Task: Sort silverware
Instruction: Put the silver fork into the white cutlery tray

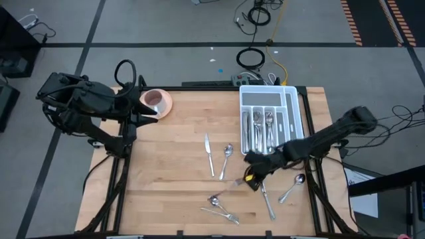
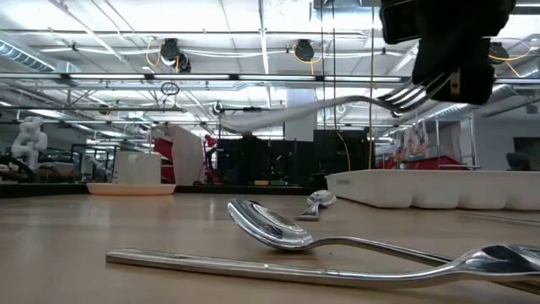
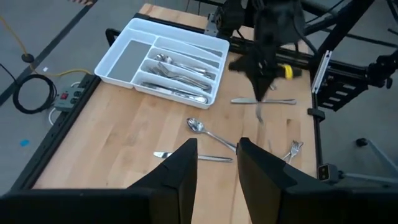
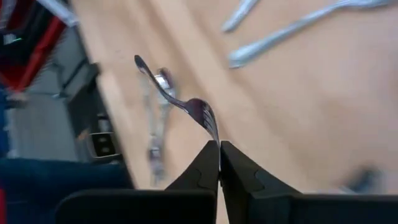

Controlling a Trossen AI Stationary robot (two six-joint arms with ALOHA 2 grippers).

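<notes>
- The right tool (image 1: 251, 178) hangs over the right half of the tabletop (image 1: 172, 166), just in front of the white tray (image 1: 297, 106); its fingers (image 4: 208, 163) are pinched together on the tines of a fork (image 4: 180, 104).
- That fork (image 2: 337, 105) is clear of the wood, held up in the air with its handle reaching away from the tool, as the low view shows.
- The left tool (image 3: 216, 163) waits at the far left corner of the tabletop, close to the pink cup (image 1: 154, 99) on its saucer; its fingers stand a little apart and hold nothing.
- The tray sits at the far right of the tabletop. Its narrow compartments already hold several pieces of silverware (image 1: 260, 129) lying lengthwise; the wide compartment across the far end looks bare.
- Loose on the wood near the middle lie a knife (image 1: 209, 153) and, just beside it, a spoon (image 1: 227, 154).
- Near the front edge a second spoon (image 1: 214, 199) and a second fork (image 1: 222, 214) lie close together, touching or nearly so.
- Another knife (image 1: 267, 200) lies just in front of the right tool, and a third spoon (image 1: 292, 188) lies beyond it, nearer the right edge.
- In the low view a spoon (image 2: 278, 230) rests across a long flat handle (image 2: 253, 266) close to the camera.
</notes>
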